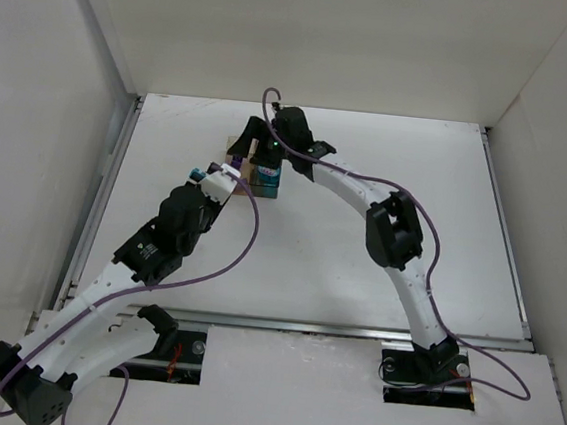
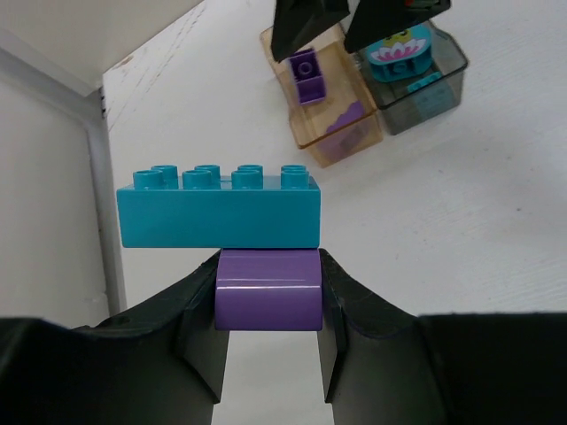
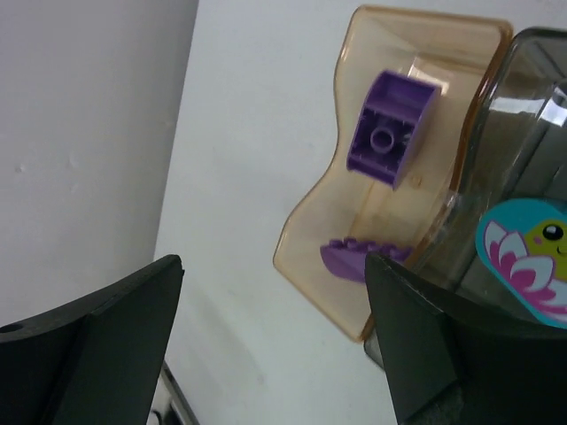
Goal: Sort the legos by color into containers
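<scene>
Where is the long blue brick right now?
In the left wrist view, the long blue brick sits right against the purple brick pinched in the left hand, short of the amber box.

grey container (image 3: 523, 88) cropped at right edge | amber container (image 1: 234, 150) mostly hidden under right arm (image 1: 341, 186) | contents too small to tell from top

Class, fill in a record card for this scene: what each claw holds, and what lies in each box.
Left claw: shut on a purple brick, with a teal brick seemingly attached to it
Right claw: open, empty, above the boxes
Amber box: two purple pieces
Grey box: teal flower-printed piece
</scene>
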Robot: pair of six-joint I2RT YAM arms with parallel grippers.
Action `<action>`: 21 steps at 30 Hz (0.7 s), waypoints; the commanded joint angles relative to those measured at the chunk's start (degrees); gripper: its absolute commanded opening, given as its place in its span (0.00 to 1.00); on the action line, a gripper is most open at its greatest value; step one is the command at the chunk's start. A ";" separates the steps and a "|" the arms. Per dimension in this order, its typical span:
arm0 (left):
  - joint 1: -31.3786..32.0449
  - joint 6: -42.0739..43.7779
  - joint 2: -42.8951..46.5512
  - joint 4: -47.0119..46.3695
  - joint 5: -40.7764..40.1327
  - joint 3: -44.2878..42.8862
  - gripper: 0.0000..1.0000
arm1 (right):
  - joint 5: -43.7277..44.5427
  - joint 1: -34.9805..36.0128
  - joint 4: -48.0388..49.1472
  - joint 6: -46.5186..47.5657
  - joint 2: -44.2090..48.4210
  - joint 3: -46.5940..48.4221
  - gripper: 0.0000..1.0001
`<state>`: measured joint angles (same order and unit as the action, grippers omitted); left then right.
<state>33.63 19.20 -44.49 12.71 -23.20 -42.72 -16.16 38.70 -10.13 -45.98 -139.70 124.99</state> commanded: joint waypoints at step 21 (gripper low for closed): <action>0.91 15.52 -10.44 -4.01 46.14 -13.35 0.00 | -37.02 -7.32 2.13 27.97 48.73 -39.20 0.97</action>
<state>33.71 33.74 -55.24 10.04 19.03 -52.47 -54.52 32.03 -8.58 -18.02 -90.67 87.46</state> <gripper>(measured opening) 0.333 0.965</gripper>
